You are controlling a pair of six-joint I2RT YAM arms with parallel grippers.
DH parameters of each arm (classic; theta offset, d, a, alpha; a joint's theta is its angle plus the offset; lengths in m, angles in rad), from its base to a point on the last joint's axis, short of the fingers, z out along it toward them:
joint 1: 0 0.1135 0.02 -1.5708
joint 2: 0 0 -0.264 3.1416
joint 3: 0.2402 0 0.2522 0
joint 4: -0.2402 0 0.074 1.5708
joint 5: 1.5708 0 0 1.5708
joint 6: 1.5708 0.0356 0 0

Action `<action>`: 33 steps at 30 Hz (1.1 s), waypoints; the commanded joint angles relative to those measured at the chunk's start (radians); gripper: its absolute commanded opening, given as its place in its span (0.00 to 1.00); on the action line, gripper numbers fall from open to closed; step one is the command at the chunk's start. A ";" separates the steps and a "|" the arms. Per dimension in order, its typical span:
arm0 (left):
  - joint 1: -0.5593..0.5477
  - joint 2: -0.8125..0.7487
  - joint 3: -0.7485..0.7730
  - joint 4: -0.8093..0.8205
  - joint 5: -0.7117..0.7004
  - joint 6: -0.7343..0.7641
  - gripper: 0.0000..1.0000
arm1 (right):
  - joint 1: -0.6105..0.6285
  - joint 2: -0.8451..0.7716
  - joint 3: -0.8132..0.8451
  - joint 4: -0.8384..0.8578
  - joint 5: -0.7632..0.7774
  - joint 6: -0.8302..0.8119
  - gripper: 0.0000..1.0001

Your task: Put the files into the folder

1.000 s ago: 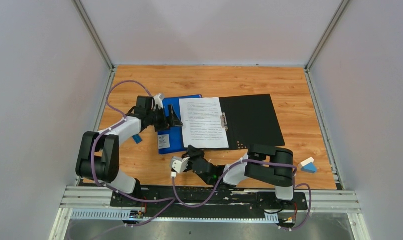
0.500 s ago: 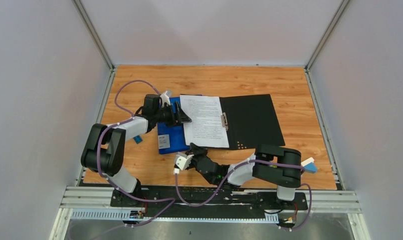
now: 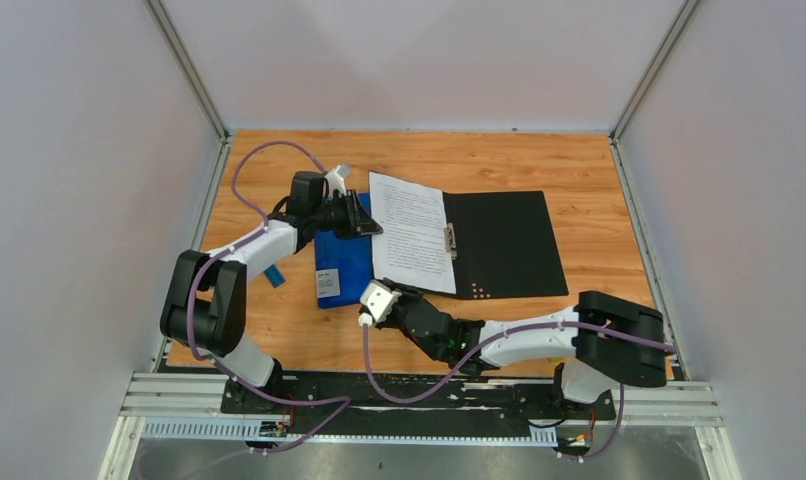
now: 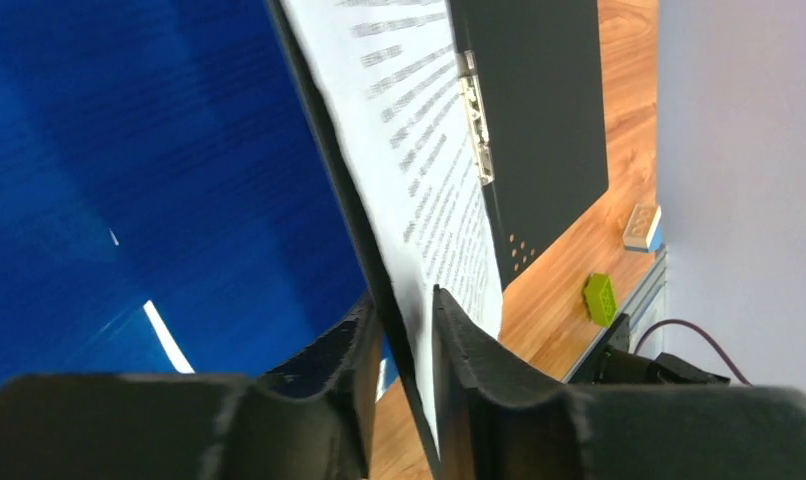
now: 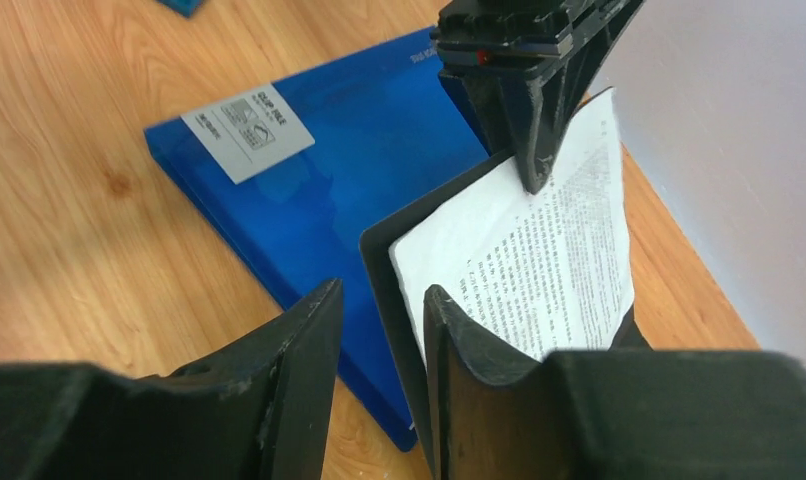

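Observation:
The black folder (image 3: 504, 245) lies open on the table, a metal clip (image 3: 449, 242) at its spine. The files (image 3: 411, 235), white printed sheets, rest on its left cover, which stands tilted up off the blue folder (image 3: 341, 265). My left gripper (image 3: 364, 222) pinches that cover's far left edge with the files (image 4: 419, 170) between its fingers (image 4: 404, 300). At the cover's near corner my right gripper (image 5: 381, 292) straddles the black cover edge (image 5: 389, 270) and the files (image 5: 539, 250). Its jaws are open, with a gap on the left side.
The blue folder (image 5: 309, 190) carries a grey label (image 5: 249, 130). A small blue block (image 3: 274, 277) lies by the left arm. A green block (image 4: 600, 298) and a white-and-blue block (image 4: 642, 226) sit near the table's front right edge.
My left gripper moved to the cover's left edge and closed on it, and the cover with the files tilted up. My right gripper rose at the near corner and opened.

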 commanded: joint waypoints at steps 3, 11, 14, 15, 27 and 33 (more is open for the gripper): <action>-0.062 -0.063 0.112 -0.063 -0.015 0.038 0.45 | -0.018 -0.231 0.066 -0.241 -0.047 0.218 0.35; -0.166 -0.034 0.193 0.069 0.009 -0.082 0.66 | -0.053 -0.529 0.086 -0.456 -0.060 0.301 0.35; -0.212 -0.017 0.248 0.081 0.003 -0.110 0.75 | -0.071 -0.644 0.096 -0.530 -0.071 0.318 0.37; -0.228 -0.015 0.269 0.083 -0.002 -0.114 0.79 | -0.077 -0.675 0.098 -0.549 -0.075 0.319 0.37; -0.410 0.153 0.492 0.169 -0.060 -0.179 0.90 | -0.119 -0.919 0.099 -0.743 -0.037 0.366 0.39; -0.478 0.296 0.605 0.186 -0.085 -0.188 1.00 | -0.119 -1.021 0.119 -0.827 -0.025 0.378 0.39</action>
